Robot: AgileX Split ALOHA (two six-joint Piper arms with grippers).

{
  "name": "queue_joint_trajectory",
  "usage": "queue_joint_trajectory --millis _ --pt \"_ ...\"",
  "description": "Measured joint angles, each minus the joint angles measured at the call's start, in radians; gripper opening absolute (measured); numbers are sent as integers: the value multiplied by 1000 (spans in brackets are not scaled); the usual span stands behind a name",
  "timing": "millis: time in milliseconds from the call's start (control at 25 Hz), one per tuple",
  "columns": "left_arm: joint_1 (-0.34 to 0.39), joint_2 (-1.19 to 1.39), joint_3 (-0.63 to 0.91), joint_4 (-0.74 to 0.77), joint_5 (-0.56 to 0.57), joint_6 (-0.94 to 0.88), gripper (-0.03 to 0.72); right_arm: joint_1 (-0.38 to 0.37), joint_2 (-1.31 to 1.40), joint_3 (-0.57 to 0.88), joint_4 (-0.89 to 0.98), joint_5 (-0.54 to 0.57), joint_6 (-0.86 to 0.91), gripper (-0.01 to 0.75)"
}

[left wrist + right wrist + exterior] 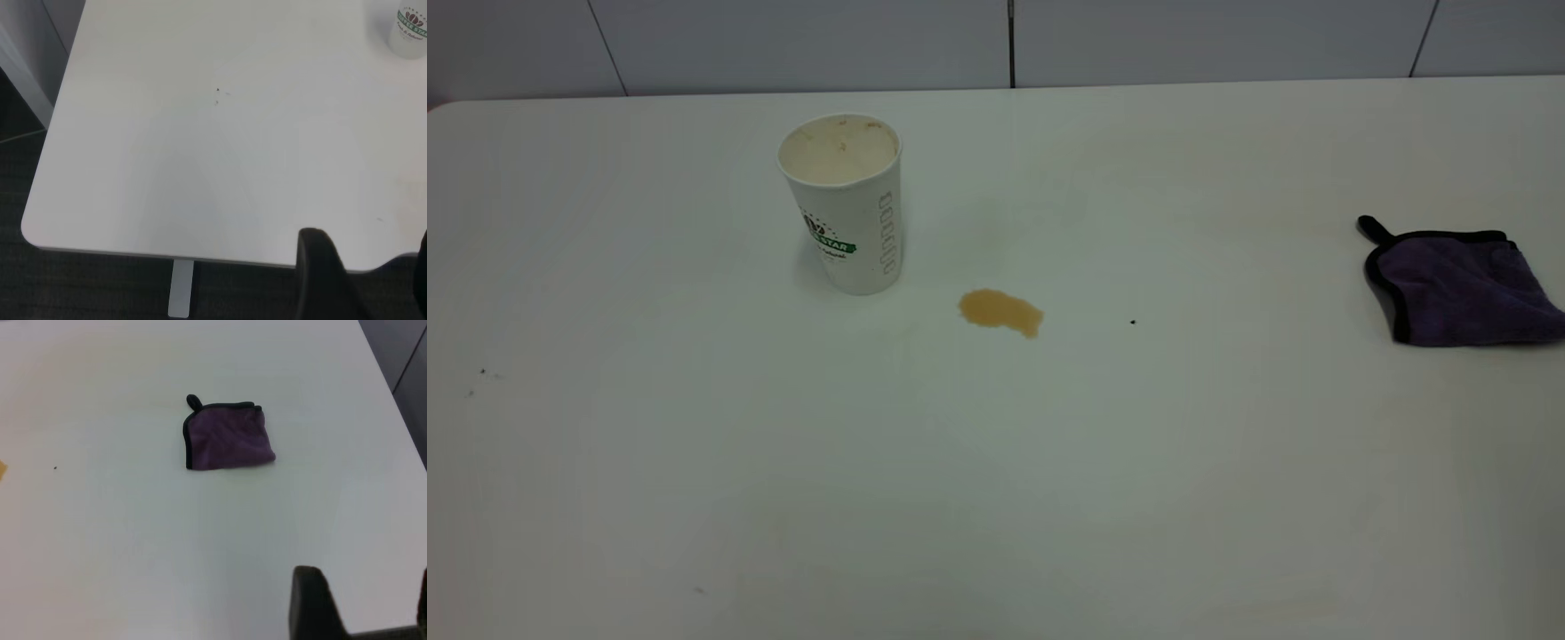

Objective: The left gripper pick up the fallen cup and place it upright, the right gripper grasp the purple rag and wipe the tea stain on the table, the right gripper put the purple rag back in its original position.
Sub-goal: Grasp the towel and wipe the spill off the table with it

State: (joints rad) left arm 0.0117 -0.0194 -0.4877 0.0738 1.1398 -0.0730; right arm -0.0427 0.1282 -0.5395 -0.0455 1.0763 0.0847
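The white paper cup [845,200] with the green logo stands upright on the table [996,462], left of centre; its base also shows in the left wrist view [410,30]. The amber tea stain [1000,311] lies just right of the cup, and its edge shows in the right wrist view [2,470]. The purple rag [1463,284] lies folded on the right part of the table and also shows in the right wrist view [230,437]. Neither arm shows in the exterior view. My left gripper [370,280] is open and empty over the table's near left corner. My right gripper [367,607] is open and empty, well short of the rag.
A tiny black speck [1133,322] lies right of the stain, and a few specks [482,372] lie at the left. The table's corner and edge [40,233], with dark floor beyond, show in the left wrist view. A grey panelled wall [996,40] stands behind the table.
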Motion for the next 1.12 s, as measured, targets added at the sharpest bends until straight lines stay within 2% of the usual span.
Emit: queue_joint_trajectory --millis 120,160,240,480,720,1120 --pt "0 0 0 0 0 0 377 0 198 -56 -1 -109 1 644" --pt "0 0 0 0 0 0 377 0 282 -75 0 -149 1 685" --pt "0 0 0 0 -1 0 377 0 445 -112 11 -220 -9 717" --pt "0 0 0 0 -1 0 377 0 942 -271 54 -352 -123 726" --pt "0 0 0 0 -1 0 377 0 1392 -438 71 -400 -218 724" --pt "0 0 0 0 -1 0 377 0 1951 -703 102 -455 -327 716"
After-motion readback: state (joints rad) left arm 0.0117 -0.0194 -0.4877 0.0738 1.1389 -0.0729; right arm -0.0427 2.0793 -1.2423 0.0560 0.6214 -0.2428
